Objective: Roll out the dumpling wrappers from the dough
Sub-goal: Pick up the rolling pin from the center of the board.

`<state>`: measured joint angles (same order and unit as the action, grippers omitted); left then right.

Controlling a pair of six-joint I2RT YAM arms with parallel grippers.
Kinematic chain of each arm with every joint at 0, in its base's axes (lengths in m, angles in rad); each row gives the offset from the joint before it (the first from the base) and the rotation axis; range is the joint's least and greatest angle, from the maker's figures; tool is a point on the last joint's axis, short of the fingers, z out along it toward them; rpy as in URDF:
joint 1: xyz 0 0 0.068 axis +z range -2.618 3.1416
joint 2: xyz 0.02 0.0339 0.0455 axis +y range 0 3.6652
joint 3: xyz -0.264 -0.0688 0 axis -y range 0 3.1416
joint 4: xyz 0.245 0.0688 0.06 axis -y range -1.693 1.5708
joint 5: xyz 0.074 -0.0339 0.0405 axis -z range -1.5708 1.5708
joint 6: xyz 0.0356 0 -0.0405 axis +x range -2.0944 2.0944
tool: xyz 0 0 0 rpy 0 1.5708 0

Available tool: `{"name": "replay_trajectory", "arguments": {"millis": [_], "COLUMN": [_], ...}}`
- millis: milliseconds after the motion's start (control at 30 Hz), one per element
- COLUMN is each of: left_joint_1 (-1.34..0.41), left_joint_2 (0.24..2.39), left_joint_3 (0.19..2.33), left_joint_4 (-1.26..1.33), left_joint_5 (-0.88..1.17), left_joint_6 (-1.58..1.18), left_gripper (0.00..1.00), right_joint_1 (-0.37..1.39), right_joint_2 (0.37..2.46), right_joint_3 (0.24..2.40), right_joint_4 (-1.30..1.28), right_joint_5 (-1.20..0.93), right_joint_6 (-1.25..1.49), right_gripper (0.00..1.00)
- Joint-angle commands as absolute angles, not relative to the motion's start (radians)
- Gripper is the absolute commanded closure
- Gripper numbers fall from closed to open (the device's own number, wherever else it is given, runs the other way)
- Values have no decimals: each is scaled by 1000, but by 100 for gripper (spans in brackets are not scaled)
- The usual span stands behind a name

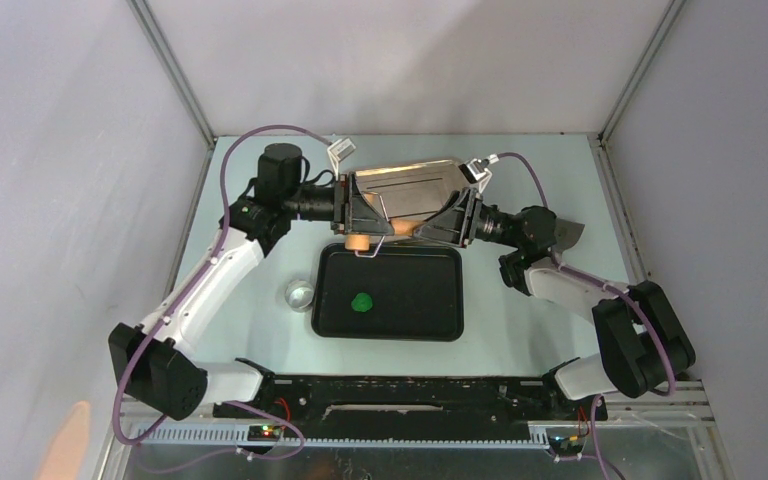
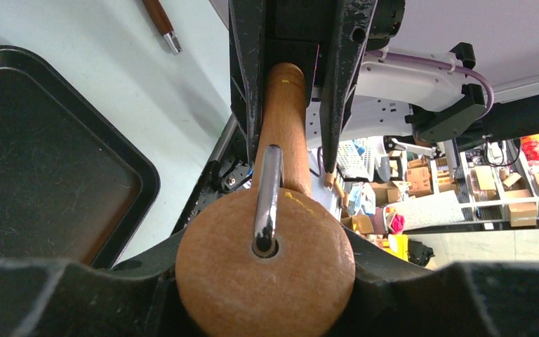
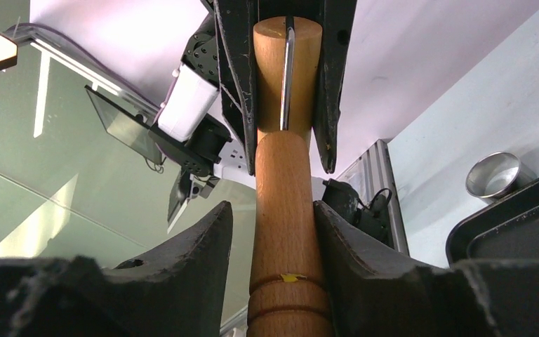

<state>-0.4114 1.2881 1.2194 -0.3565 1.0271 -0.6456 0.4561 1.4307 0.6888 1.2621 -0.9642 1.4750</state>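
Dough [image 1: 361, 301]: one small bright green lump, sat on the black tray [image 1: 420, 318], a bit left of the tray's centre. Nothing was touching it. No flat round wrappers visible on the tray.

Roller [image 1: 359, 241]: tan wood, off the surface above the tray's far edge, lying roughly parallel to that edge and spanning between the two arms. It was well apart from the dough.

Left gripper [image 2: 265, 281]: clamped on the roller's round head, with both fingers pressed against the disc's sides. A bent metal wire [image 2: 267, 200] ran from the centre hole of the head back along the handle. This end sat over the tray's far-left part.

Right gripper [image 3: 284, 281]: fingers flanked the roller's handle from the opposite end, over the tray's far-right part. One finger [image 3: 351, 246] was against the wood, and a sliver of background showed at the other. It wasn't actually clamped, just part open around the handle.

Metal ring [image 1: 300, 294]: small and shiny, on the table just beside the tray's left edge, not touching it.

Shiny metal sheet [image 1: 410, 180]: beyond the tray's far edge, behind both grippers.

Brown-handled tool [image 2: 161, 24]: metal collar showing, on the table clear of the tray. Business end was out of frame.
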Motion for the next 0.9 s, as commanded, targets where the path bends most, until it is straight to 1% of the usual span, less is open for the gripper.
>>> {"name": "replay_trajectory", "arguments": {"millis": [0, 33, 167, 267, 500, 867], "left_joint_1": [-440, -440, -440, -441, -440, -440], "left_joint_2": [1295, 1295, 1299, 1300, 1304, 1309], "left_joint_3": [1256, 1256, 1261, 1267, 1283, 1315], "left_joint_4": [-361, -362, -373, -390, -412, -474], "left_joint_5": [1066, 1065, 1070, 1071, 1077, 1084], "left_joint_6": [-620, -618, -609, -596, -577, -532], "left_gripper": [100, 100, 100, 100, 100, 100], "right_joint_1": [472, 472, 472, 469, 466, 455], "right_joint_2": [1435, 1434, 1435, 1433, 1427, 1425], "right_joint_3": [705, 705, 704, 705, 706, 705], "right_joint_4": [1337, 1336, 1326, 1305, 1273, 1226], "right_joint_5": [-934, -934, -938, -944, -955, -975], "right_joint_6": [1476, 1476, 1472, 1460, 1439, 1401], "right_gripper": [53, 52, 43, 41, 39, 39]}}
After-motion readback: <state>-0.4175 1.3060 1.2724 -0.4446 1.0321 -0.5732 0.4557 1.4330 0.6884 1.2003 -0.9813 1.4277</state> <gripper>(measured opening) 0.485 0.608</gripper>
